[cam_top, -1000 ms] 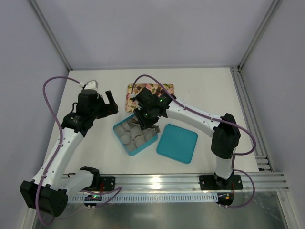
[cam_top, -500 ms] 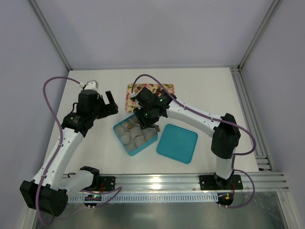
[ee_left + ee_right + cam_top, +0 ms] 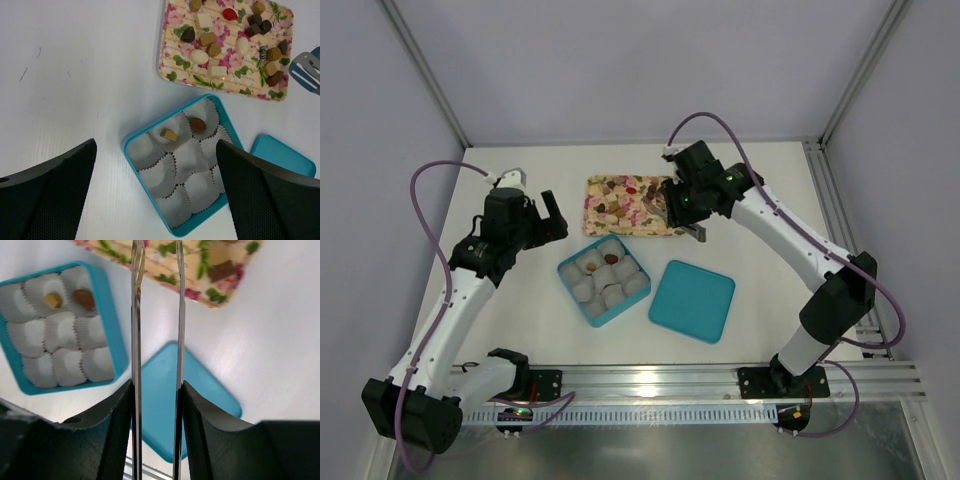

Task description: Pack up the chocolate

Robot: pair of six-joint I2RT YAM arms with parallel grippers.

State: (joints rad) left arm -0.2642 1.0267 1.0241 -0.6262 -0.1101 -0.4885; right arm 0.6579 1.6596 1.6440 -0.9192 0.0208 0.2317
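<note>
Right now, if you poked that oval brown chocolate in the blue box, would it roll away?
Probably not far. The oval brown chocolate looks smooth and rounded, so it may rock or slip. It sits inside a crinkled paper cup, whose pleated walls should catch it. That cup looks thin, so it would likely crumple first.

**Surfaces we are seeing**
We are looking at a matt white table (image 3: 75, 60), crinkled white paper cups (image 3: 190, 155) in a smooth teal plastic-looking box (image 3: 116, 340), a glossy printed tray (image 3: 165, 60), thin shiny metal tongs (image 3: 136, 315) and smooth chocolate (image 3: 198, 123).
</note>
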